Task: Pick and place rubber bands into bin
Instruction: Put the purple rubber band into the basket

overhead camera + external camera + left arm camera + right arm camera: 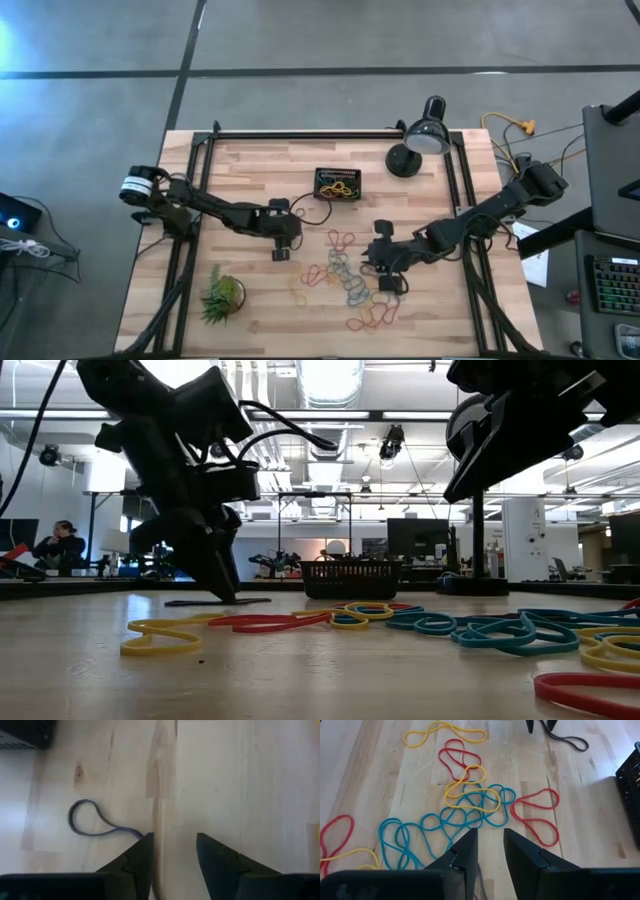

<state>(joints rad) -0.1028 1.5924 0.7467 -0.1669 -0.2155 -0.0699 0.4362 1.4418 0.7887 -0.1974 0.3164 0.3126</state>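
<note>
The rubber bands (470, 805) lie loose in red, blue and yellow on the wooden table, also seen in the high view (345, 285) and the low view (450, 625). The black bin (337, 183) stands toward the far edge with coloured bands in it. My left gripper (174, 842) is open, pointing down with its tips at the table (225, 592), left of the pile. A single dark band (85, 820) lies flat by it (570, 740). My right gripper (491, 840) is open by a narrow gap, raised over the pile's right side (386, 268). My left gripper comes from above, pointing down, over the middle of the dark band. The band (137, 834) runs up to one fingertip (145, 845) and passes behind it. The rest of the band lies slack on the table. Whether the finger touches it I cannot tell.
A spiky green plant (222, 297) stands near the table's near left corner. A black desk lamp (420, 145) stands at the far right. A black metal frame runs along the table's left, right and far edges. Bare wood lies between the bin and the pile.
</note>
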